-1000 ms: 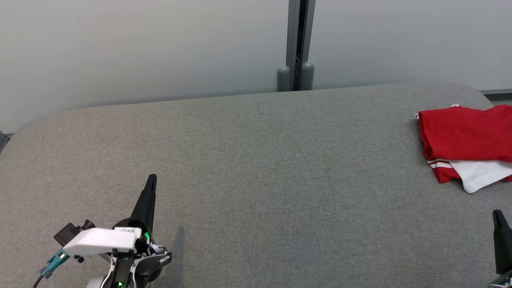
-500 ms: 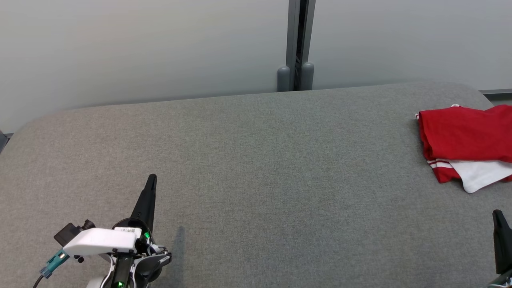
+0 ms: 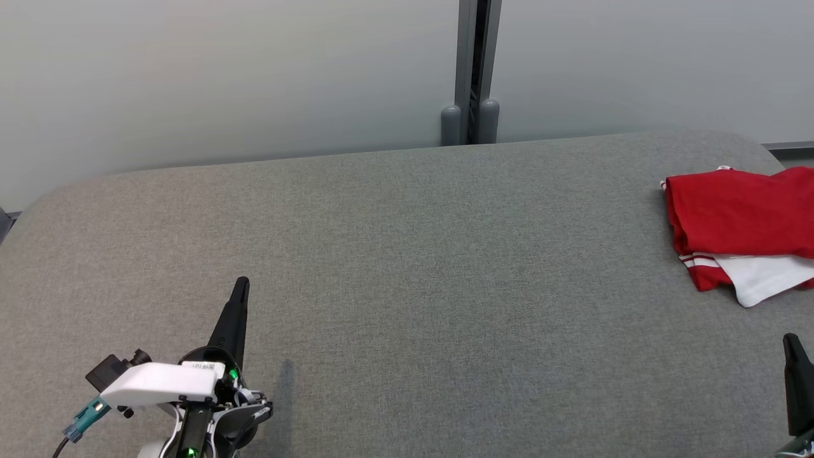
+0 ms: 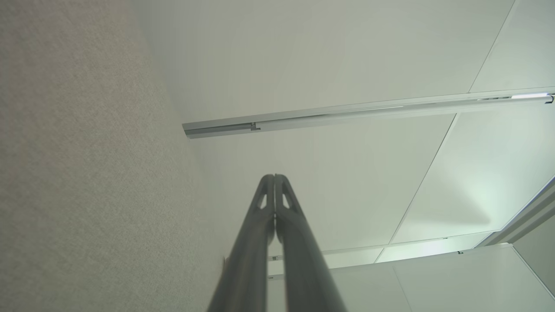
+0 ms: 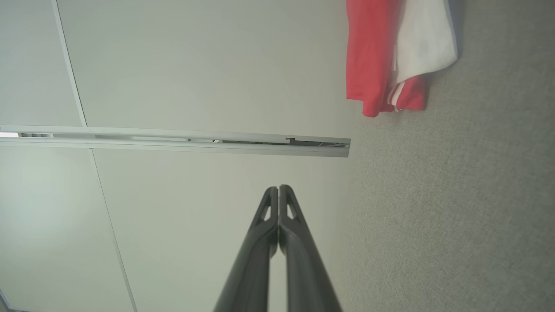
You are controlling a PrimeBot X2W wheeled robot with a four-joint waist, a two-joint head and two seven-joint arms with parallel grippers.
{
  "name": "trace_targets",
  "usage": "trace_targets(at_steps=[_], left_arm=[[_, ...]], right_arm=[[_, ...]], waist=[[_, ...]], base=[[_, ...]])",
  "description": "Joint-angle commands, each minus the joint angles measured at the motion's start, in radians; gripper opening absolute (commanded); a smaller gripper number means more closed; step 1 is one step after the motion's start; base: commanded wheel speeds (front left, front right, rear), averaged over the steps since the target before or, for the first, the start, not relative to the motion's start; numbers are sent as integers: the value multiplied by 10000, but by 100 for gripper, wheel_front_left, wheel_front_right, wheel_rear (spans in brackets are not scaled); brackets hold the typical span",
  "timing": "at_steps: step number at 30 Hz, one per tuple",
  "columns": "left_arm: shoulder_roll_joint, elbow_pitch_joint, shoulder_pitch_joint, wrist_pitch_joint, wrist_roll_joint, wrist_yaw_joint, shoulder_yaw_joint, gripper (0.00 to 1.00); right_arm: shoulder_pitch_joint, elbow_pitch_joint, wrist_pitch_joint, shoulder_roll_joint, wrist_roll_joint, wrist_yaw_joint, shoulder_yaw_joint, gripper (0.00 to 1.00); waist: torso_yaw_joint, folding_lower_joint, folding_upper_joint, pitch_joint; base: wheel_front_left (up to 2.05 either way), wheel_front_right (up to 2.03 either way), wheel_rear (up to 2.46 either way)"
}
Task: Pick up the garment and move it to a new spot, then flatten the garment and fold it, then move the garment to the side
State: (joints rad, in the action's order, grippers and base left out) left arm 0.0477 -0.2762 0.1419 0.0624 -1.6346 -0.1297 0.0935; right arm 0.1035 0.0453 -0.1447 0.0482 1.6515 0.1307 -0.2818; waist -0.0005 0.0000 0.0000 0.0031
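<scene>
Grey woven fabric [image 3: 445, 254] was seen covering a wide padded surface with rounded corners, backed by pale wall panels joined at a grey post [image 3: 470, 63]. The left gripper [image 3: 241, 282] was found left of the post and much nearer the camera. Its two dark fingers were pressed together along their length, with nothing held between them. A small white label [image 3: 202, 366] was carried on its body, but the print was too small to be read. The right gripper [image 3: 790, 338] was placed far to the right of the post and was cut off by the corner of the head view. In its wrist view the fingers were shown closed tip to tip and empty. The garment [image 3: 738, 210], red with a white part and white stripes, was laid folded over on itself to the right of the post, near the fabric's right end, beyond the right gripper and apart from it. Its right side was cut off by the edge.
</scene>
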Motion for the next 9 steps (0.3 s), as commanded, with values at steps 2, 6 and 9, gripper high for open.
trace_targets(at_steps=[2,6,9], left_arm=[[53,-4,118,37,-38,-36,-30,0],[53,-4,118,37,-37,-36,-31,0],[52,-3,118,38,-37,-36,-31,0]], right_arm=[[66,-50,-30,33,42,0,-22,0],[66,-50,-30,33,42,0,-23,0],[66,-50,-30,33,42,0,-23,0]], waist=[[0,0,0,0],[0,0,0,0],[0,0,0,0]], base=[[0,0,0],[0,0,0],[0,0,0]])
